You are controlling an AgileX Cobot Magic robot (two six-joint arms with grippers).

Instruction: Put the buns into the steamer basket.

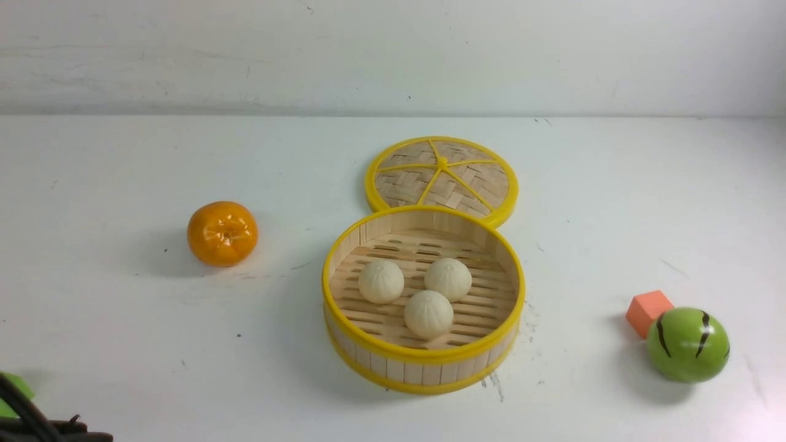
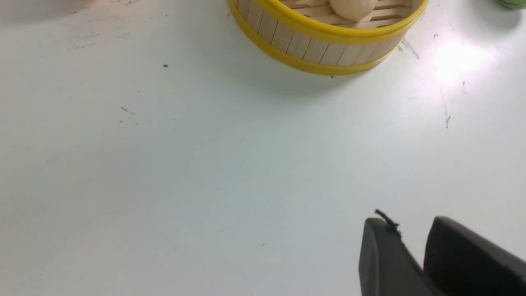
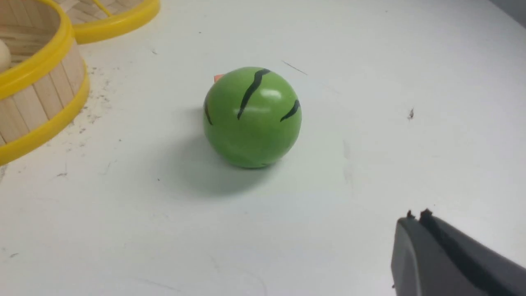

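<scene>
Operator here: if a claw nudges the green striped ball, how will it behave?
The green striped ball looks round all over, so it would probably roll easily. Its sharp highlight suggests a smooth, perhaps slippery skin. The orange block beside it might stop a roll that way.

Buns point(image 1: 428, 314) sit in the steamer basket point(image 1: 424, 371).

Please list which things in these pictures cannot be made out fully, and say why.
- Left gripper: left wrist view, its lower part cut off by the picture's edge.
- Green item: front view, cut by the left edge and covered by the dark arm; unidentified.
- Orange block: right wrist view, mostly behind the green striped ball.
</scene>
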